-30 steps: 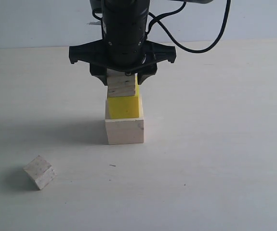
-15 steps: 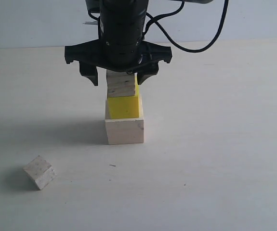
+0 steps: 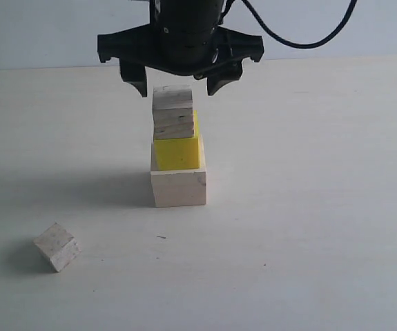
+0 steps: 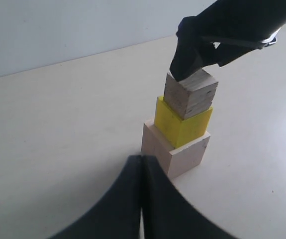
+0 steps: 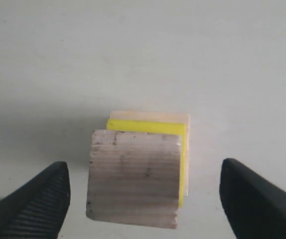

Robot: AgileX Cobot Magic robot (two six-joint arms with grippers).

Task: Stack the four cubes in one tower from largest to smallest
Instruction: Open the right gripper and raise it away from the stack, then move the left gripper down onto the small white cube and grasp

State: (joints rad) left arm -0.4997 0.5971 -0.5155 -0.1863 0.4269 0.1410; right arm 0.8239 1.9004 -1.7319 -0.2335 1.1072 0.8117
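Exterior view first: three levels up on the tower [image 3: 177, 148], one to go. Largest pale cube [image 3: 178, 188] at the base on the table [image 3: 308, 241], yellow cube [image 3: 177, 153] on top of it, grainy wood cube [image 3: 173, 114] as third level, sitting a touch toward 9 o'clock on the yellow one rather than dead centre. Hovering at 12 o'clock just above that third cube: right gripper [image 3: 178, 86], jaws spread wide, fingers clear on both sides, touching nothing, carrying nothing. Over to the left wrist view: left gripper [image 4: 142, 164] pressed together, empty, pointed at the tower from some way off. Smallest whitish cube [image 3: 57, 246] lying alone on the table at about 8 o'clock from the tower, well apart, turned at an angle to the stack. Reads as the tail end of the third placement: grainy cube resting on its own, cap not yet fetched. Calls next for a straight lift clear without brushing that grainy cube, then a trip out to 8 o'clock, jaws lined up with the small cube's turned faces, a firm pinch, and a gentle, centred set-down on top. Worth minding the slight offset up there when placing the cap. Containers: none in sight, so nothing to report inside anything.
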